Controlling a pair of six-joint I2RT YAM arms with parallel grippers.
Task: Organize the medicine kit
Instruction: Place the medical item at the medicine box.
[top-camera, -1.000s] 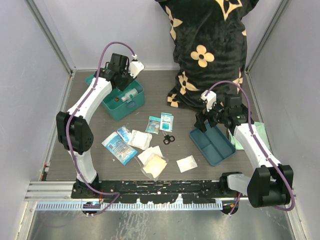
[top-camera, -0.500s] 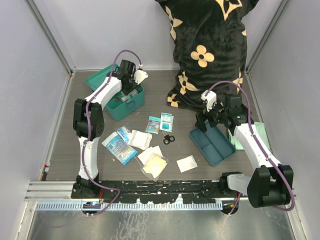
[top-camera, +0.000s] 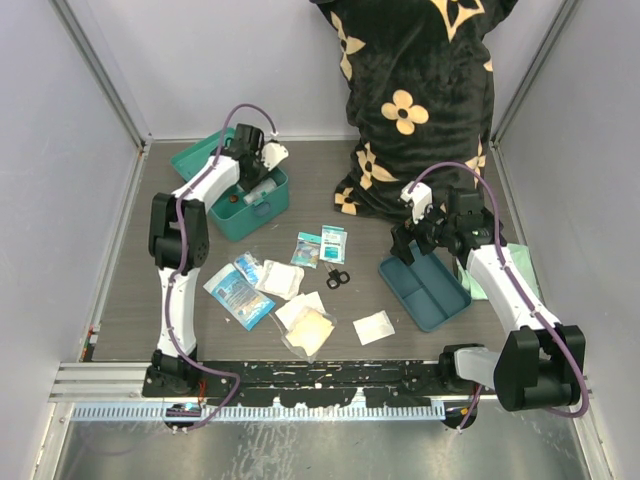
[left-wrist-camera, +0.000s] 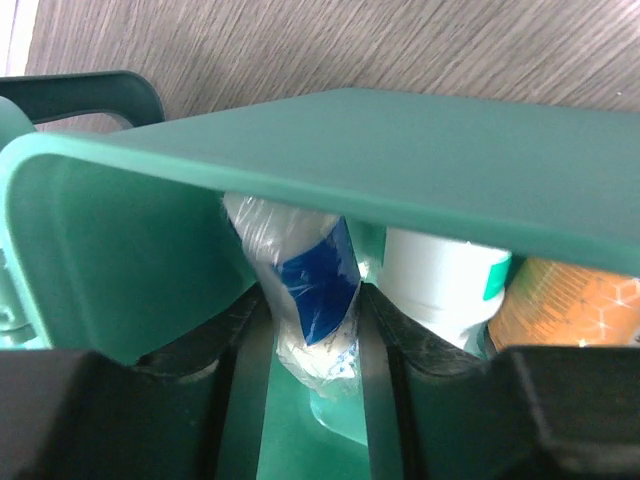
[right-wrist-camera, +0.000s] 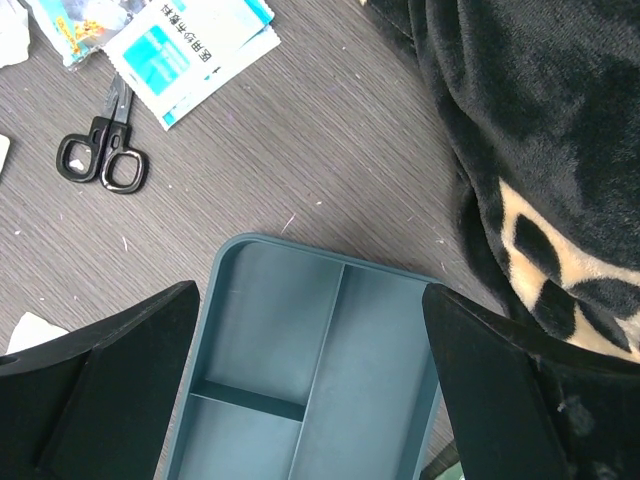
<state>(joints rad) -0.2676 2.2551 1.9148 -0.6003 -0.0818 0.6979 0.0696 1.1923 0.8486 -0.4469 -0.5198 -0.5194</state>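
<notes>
Medicine kit (top-camera: 240, 220): far-left corner of the tabletop (top-camera: 310, 190), lid open so that items can go in.
Left tool (left-wrist-camera: 315, 305): inside the kit, narrow, pinching a plastic-wrapped blue-and-white packet (left-wrist-camera: 300, 250), probably to seat it beside the white bottle (left-wrist-camera: 440, 285).
Right tool (right-wrist-camera: 310, 300): spread wide, empty, hovering above the divided tray (right-wrist-camera: 380, 340) near the right edge, likely idle.
Hidden: the kit's rim covers the contents' tops; orange item (left-wrist-camera: 570, 305) is cut off; the packet's print is unreadable.
</notes>
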